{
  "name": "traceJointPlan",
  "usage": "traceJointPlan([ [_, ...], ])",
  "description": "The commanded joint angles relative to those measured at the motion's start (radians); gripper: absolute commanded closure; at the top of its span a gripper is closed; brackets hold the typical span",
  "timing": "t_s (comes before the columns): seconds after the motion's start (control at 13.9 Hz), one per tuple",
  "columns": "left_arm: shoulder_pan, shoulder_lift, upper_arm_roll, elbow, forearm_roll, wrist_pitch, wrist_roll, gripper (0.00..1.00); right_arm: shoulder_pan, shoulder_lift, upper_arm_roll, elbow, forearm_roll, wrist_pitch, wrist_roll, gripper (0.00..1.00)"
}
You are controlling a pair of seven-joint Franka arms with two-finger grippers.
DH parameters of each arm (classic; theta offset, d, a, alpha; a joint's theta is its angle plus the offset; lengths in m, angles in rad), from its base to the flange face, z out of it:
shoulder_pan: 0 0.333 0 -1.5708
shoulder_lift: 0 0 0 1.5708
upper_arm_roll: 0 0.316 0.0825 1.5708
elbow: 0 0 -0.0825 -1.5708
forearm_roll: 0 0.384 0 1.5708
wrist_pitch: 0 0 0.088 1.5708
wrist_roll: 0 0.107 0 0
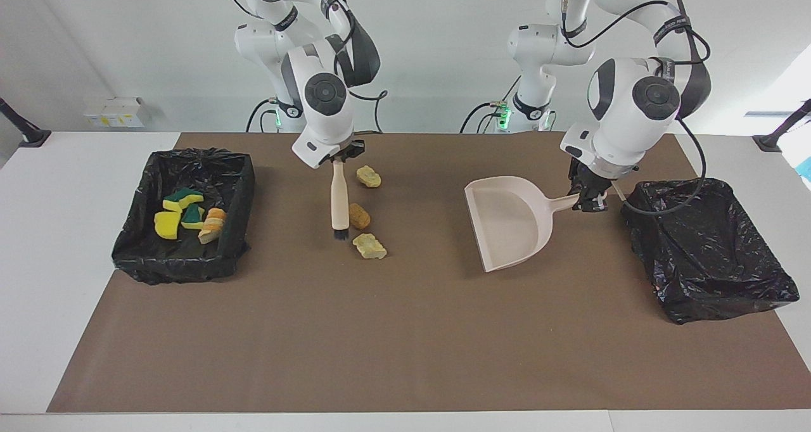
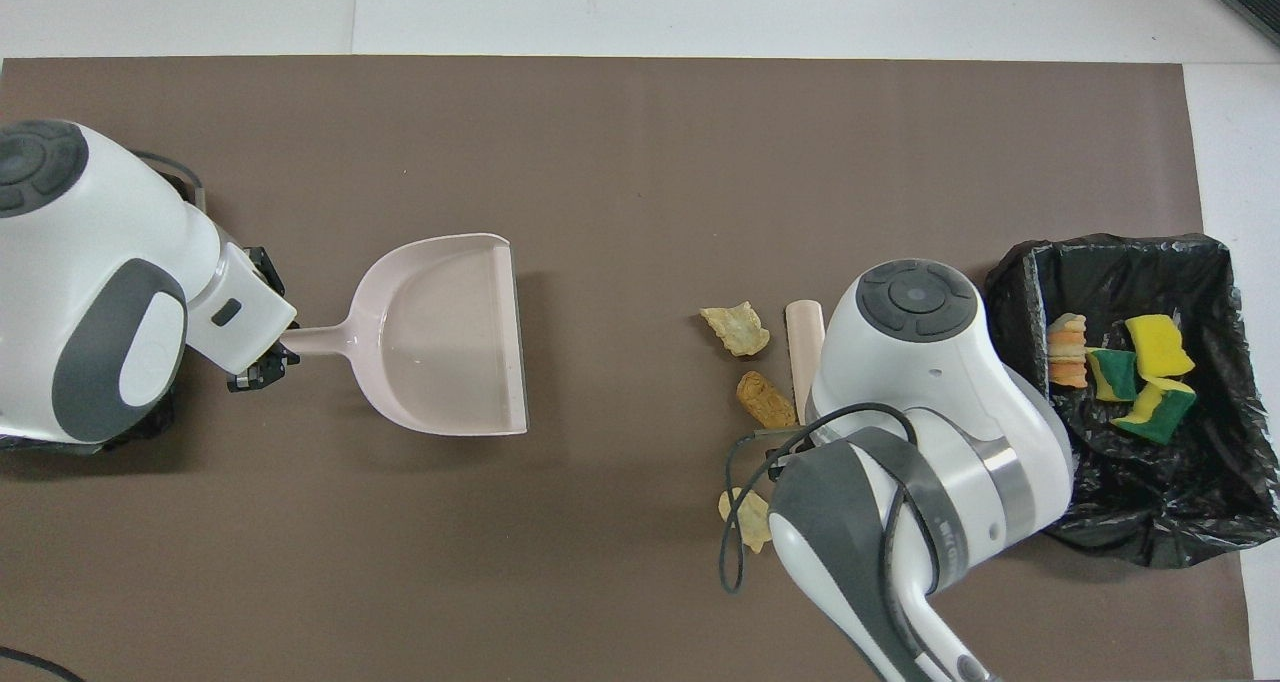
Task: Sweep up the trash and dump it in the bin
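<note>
Three bread-like trash lumps lie on the brown mat: one (image 1: 369,176) (image 2: 748,517) nearest the robots, one (image 1: 359,215) (image 2: 765,399) in the middle, one (image 1: 369,246) (image 2: 736,328) farthest. My right gripper (image 1: 340,156) is shut on the handle of a beige brush (image 1: 339,197) (image 2: 803,347). The brush is held roughly level above the mat with its black bristles (image 1: 339,234) pointing away from the robots, beside the lumps. In the overhead view the arm hides this gripper. My left gripper (image 1: 589,197) (image 2: 262,347) is shut on the handle of the beige dustpan (image 1: 507,220) (image 2: 440,332). The dustpan's mouth faces the lumps, a gap away.
A black-lined bin (image 1: 241,185) (image 2: 1200,482) at the right arm's end of the table holds several sponge chunks (image 1: 168,224) (image 2: 1160,347) and a bread lump (image 1: 212,224) (image 2: 1067,350). A second black-lined bin (image 1: 709,248) stands at the left arm's end, beside the left gripper.
</note>
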Motion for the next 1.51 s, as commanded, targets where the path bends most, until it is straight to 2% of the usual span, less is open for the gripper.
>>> traceJointPlan([
  [0.0,-0.009,-0.076,-0.012,-0.141,0.018,0.100,-0.023,1.00,0.024,-0.097,0.000,-0.110,0.084,0.001,0.175,1.00],
  [0.22,-0.058,-0.089,-0.013,-0.230,0.017,0.204,-0.121,1.00,0.077,-0.200,0.000,-0.233,0.216,0.018,0.365,1.00],
  [0.36,-0.108,-0.094,-0.012,-0.244,0.017,0.226,-0.199,1.00,0.132,-0.265,0.000,-0.303,0.257,0.036,0.524,1.00],
  [0.58,-0.125,-0.097,-0.012,-0.246,0.017,0.221,-0.221,1.00,0.189,-0.369,0.000,-0.427,0.395,0.114,0.593,1.00],
  [0.65,-0.125,-0.099,-0.013,-0.248,0.017,0.221,-0.221,1.00,0.217,-0.378,0.000,-0.440,0.412,0.133,0.615,1.00],
  [0.86,-0.125,-0.099,-0.012,-0.248,0.017,0.221,-0.221,1.00,0.291,-0.343,0.000,-0.488,0.416,0.270,0.663,1.00],
  [1.08,-0.125,-0.099,-0.012,-0.248,0.017,0.220,-0.221,1.00,0.292,-0.242,0.000,-0.486,0.403,0.416,0.643,1.00],
  [1.3,-0.124,-0.099,-0.012,-0.248,0.017,0.220,-0.221,1.00,0.288,-0.115,-0.002,-0.419,0.348,0.508,0.602,1.00],
  [1.44,-0.124,-0.099,-0.012,-0.248,0.017,0.220,-0.221,1.00,0.269,-0.037,-0.010,-0.313,0.308,0.504,0.597,1.00],
])
